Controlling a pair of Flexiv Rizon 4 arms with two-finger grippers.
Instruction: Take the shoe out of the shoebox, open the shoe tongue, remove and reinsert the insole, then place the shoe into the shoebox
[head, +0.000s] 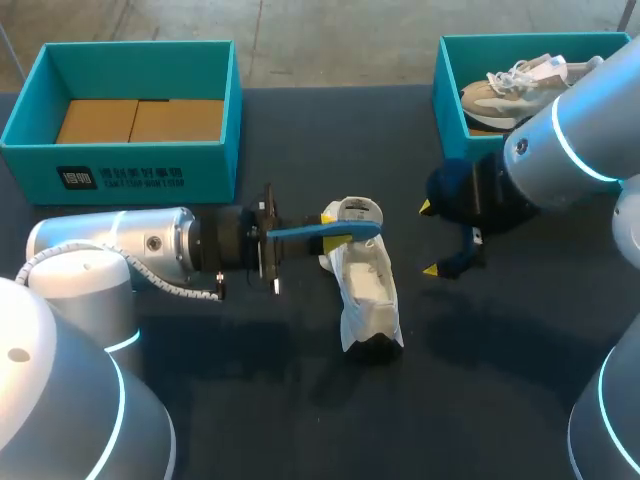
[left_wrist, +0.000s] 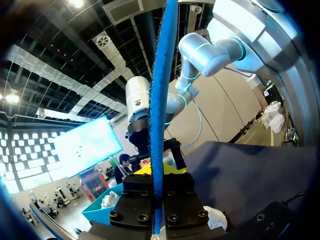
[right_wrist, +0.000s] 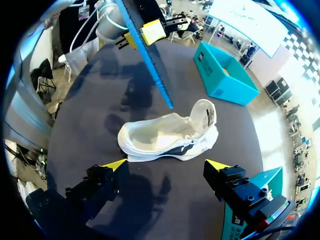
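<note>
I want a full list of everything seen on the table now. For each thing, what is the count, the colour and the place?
left shoebox: one, teal, far left of table
cardboard: brown, inside left shoebox
right shoebox: one, teal, far right
beige shoe: one, inside right shoebox
white shoe: one, middle of table
insole: one, blue, held above white shoe
table: one, black
left gripper: shut on insole
right gripper: open, beside white shoe

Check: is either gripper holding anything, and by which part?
Left gripper holds the insole, clamped near its middle; right gripper is open, empty.
</note>
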